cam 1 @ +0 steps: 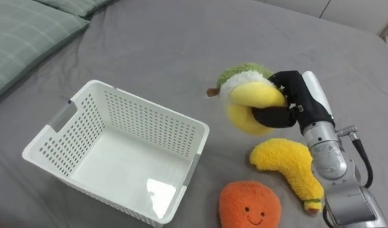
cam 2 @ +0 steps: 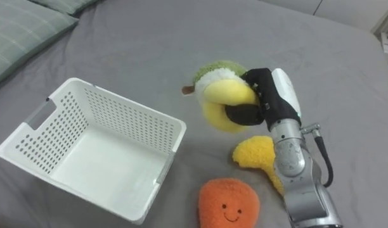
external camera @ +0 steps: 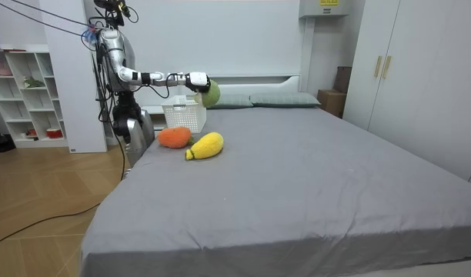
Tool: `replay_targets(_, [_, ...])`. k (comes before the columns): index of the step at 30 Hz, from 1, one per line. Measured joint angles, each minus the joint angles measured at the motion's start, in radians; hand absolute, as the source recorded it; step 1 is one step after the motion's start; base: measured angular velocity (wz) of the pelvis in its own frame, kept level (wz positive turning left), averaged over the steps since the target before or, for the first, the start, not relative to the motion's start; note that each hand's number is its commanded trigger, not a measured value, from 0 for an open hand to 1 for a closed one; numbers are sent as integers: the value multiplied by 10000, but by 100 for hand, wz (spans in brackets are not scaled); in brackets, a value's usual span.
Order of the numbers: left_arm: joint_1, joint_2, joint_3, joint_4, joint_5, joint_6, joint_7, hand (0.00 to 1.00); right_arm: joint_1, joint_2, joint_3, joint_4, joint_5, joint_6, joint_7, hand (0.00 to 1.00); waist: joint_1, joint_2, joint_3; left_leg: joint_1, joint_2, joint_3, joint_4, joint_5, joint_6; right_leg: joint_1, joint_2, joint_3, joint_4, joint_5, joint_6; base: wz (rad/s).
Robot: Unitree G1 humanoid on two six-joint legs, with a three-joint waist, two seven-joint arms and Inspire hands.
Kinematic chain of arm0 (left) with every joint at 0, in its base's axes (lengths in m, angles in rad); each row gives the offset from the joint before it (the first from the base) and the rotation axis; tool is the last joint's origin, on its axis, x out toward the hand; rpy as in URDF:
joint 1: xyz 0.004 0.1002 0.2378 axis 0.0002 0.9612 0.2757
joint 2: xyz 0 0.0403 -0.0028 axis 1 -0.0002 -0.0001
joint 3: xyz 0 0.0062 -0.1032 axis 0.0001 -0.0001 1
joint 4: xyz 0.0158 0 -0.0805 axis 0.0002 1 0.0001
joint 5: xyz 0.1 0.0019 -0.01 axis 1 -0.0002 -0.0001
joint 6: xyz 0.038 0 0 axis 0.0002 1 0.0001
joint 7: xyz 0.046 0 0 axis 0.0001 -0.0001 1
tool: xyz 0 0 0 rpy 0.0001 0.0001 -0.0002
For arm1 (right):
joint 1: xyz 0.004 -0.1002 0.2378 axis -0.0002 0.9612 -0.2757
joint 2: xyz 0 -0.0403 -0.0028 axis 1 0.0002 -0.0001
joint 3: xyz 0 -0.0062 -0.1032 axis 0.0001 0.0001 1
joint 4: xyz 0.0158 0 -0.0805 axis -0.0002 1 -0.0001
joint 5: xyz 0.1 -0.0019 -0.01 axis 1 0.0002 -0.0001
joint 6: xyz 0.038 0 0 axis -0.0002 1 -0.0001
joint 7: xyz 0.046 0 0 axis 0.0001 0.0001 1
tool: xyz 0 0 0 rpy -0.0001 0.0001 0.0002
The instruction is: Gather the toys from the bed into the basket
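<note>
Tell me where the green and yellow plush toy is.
The plush toy is right of centre in the left eye view, gripped by the right hand above the bed, between the white basket and the banana plush.

The basket (cam 1: 143,109) sits on the bed (cam 1: 181,44) with its open side up. To the basket's right and raised off the bed, the round plush toy (cam 1: 246,101) sits in the right robot hand (cam 1: 295,96), whose fingers wrap it from the far side from the basket. Also right of the basket but nearer the robot, the banana plush (cam 1: 289,168) lies on the bed. The smiling plush (cam 1: 250,204) lies just beside it, towards the basket's near right corner. A pillow (cam 1: 23,31) lies beyond the basket's left side.
</note>
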Motion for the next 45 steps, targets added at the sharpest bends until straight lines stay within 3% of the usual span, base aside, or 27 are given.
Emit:
replay_targets(4, [-15, -8, -87, -82, 71, 198, 44, 0, -190, 27, 485, 13, -290, 226, 4, 100, 238, -33, -21, -85, -6, -3, 27, 1, 0, -77, -4, -49, 3, -1, 1, 1])
replay_targets(9, [-182, -11, -260, -221, 69, 200, 319, 0, -422, 55, 907, 27, -312, 311, 5, 100, 496, -79, -52, -174, -41, -134, 130, 4, 4, -59, -41, -196, 8, -1, 3, 8])
replay_targets(13, [-229, -30, -384, -224, 68, 202, 484, 0, -763, 58, 1187, 26, -402, 380, 5, 100, 476, -68, -43, -161, -67, -245, 177, 6, 9, 30, -66, -307, 5, -4, 7, 9])
replay_targets(25, [-407, 60, -668, -214, -3, 196, 390, 0, -1842, 90, 1607, -348, -728, 391, -396, 100, 862, 10, 10, -209, -90, -402, 196, 34, 15, 37, -95, -505, 8, -4, 7, 3])
replay_targets(31, [-575, 171, -691, -238, -12, 214, 185, 0, -2115, 127, 1955, -524, -1072, 394, -419, 100, 1008, -1, 2, -376, -83, -457, 283, 37, 23, -42, -133, -656, 7, -4, 15, 5])
replay_targets(36, [-609, 173, -693, -239, -1, 218, 192, 0, -2117, 438, 2033, -670, -1083, 456, -410, 100, 1026, -26, -16, -471, -111, -482, 284, 55, 32, -124, -132, -655, 13, 1, 24, 0])
replay_targets(41, [-819, 167, -810, -267, -6, 252, 225, 0, -2117, 480, 2811, -670, -1315, 556, -349, 100, 1207, -77, -51, -499, -104, -489, 267, 60, 26, -171, -119, -665, 5, 1, 23, 1])
replay_targets(42, [-862, 168, -813, -268, -9, 269, 228, 0, -2117, 480, 2907, -670, -1315, 601, -334, 86, 1261, -81, -54, -496, -104, -488, 266, 60, 26, -170, -119, -667, 4, 1, 23, 0])
replay_targets(43, [-960, 168, -810, -263, -7, 335, 250, 0, -2117, 503, 3070, -650, -1311, 655, -308, 51, 1343, -90, -60, -490, -107, -499, 268, 62, 26, -157, -121, -688, 2, 1, 23, 0])
replay_targets(44, [-1047, 164, -810, -259, -8, 414, 295, 0, -2122, 544, 3175, -533, -1306, 657, -298, 38, 1482, -95, -63, -473, -107, -500, 277, 65, 28, -145, -125, -689, 2, 1, 23, 3])
replay_targets(45, [-1083, 167, -810, -266, -7, 414, 318, 0, -2138, 550, 3308, -401, -1305, 698, -292, 1, 1558, -108, -72, -450, -107, -527, 283, 85, 31, -124, -136, -719, 1, 1, 23, 4])
